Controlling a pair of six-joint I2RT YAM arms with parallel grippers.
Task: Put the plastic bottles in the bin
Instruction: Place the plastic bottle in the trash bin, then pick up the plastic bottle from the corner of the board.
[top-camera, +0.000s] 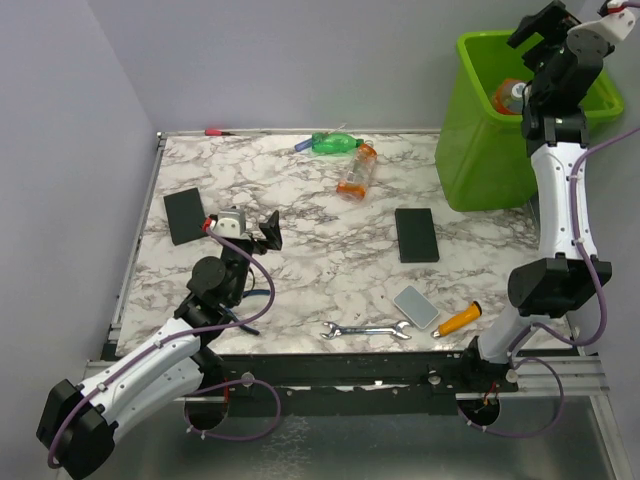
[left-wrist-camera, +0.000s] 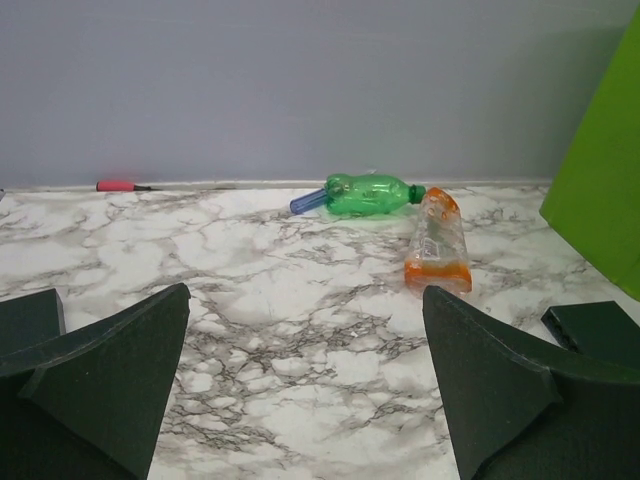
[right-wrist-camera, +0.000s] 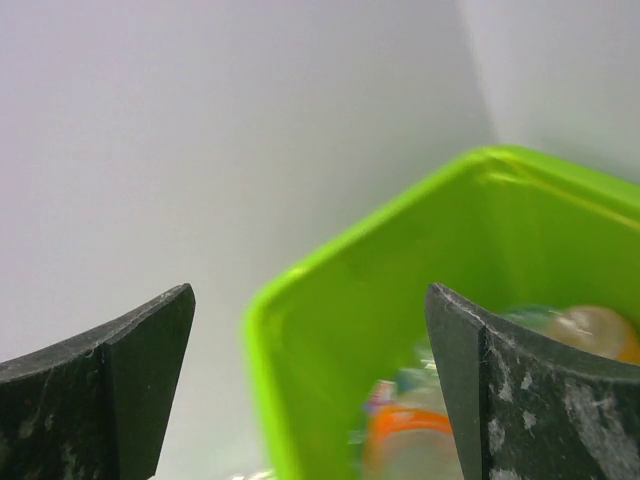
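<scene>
Two plastic bottles lie at the far middle of the table: a green one (top-camera: 335, 144) (left-wrist-camera: 368, 194) and an orange one (top-camera: 357, 170) (left-wrist-camera: 437, 245) just right of it. The lime-green bin (top-camera: 480, 150) (left-wrist-camera: 600, 190) (right-wrist-camera: 330, 360) stands at the far right with several bottles (top-camera: 510, 95) (right-wrist-camera: 410, 435) inside. My right gripper (top-camera: 535, 32) (right-wrist-camera: 310, 380) hangs open over the bin, nothing between its fingers. My left gripper (top-camera: 268, 232) (left-wrist-camera: 305, 380) is open well above the left-middle of the table, facing the two bottles from a distance.
Two black slabs (top-camera: 184, 215) (top-camera: 416, 235), a grey slab (top-camera: 416, 307), a wrench (top-camera: 365, 330) and an orange-handled screwdriver (top-camera: 458, 320) lie on the marble top. A red-handled tool (top-camera: 215, 131) (left-wrist-camera: 115, 185) rests along the far edge by the wall.
</scene>
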